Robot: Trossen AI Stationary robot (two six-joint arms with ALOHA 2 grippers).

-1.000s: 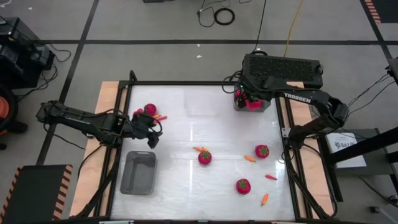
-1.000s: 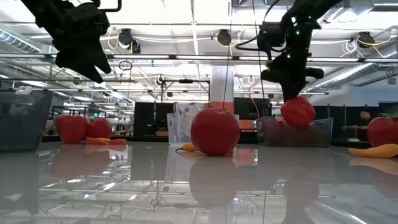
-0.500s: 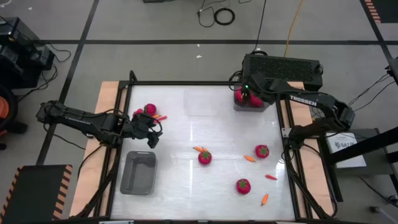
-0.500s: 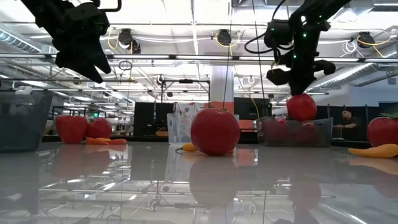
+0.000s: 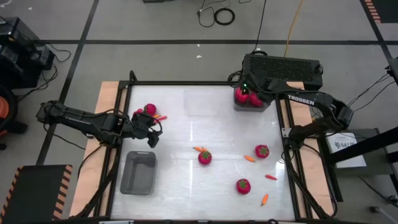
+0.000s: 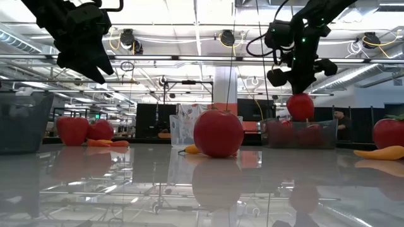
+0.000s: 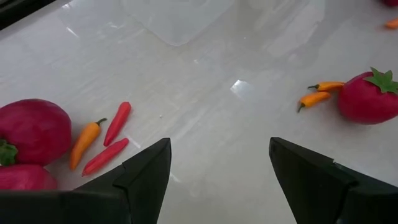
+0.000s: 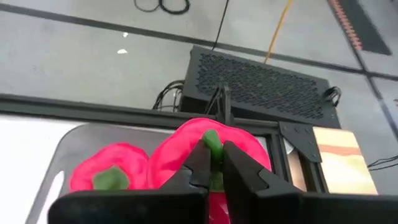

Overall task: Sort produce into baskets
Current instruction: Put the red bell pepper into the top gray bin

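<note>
My right gripper [image 5: 249, 93] is over the grey basket [image 5: 266, 107] at the table's far right, shut on a red tomato [image 8: 211, 149]. In the low view the tomato [image 6: 300, 106] hangs at the basket's rim [image 6: 325, 123]. More tomatoes [image 8: 109, 171] lie in this basket. My left gripper [image 5: 152, 130] hovers open and empty at the table's left, shown in its wrist view [image 7: 217, 180]. Beside it lie two tomatoes [image 5: 148, 111] and small peppers [image 7: 102, 140]. A second grey basket [image 5: 138, 172] stands near left. Five tomatoes [image 5: 204, 157] [image 5: 262, 151] [image 5: 242, 185] rest on the table. My right gripper pinches the tomato's green stem [image 8: 212, 142] between its two fingertips [image 8: 200, 158], coming from above and pointing down. The tomato hangs below the fingers, top up, over the basket. Whether it touches the fruits beneath it, I cannot tell.
Small orange and red peppers [image 5: 199, 149] [image 5: 249, 158] [image 5: 271, 177] [image 5: 264, 199] lie scattered on the near right of the table. A big black box [image 5: 283, 70] stands just behind the far right basket. The table's middle [image 5: 193, 118] holds a tomato and small peppers.
My right gripper has carried the tomato a little toward the table's far edge and slightly up, over the far right basket, staying shut on its stem.
</note>
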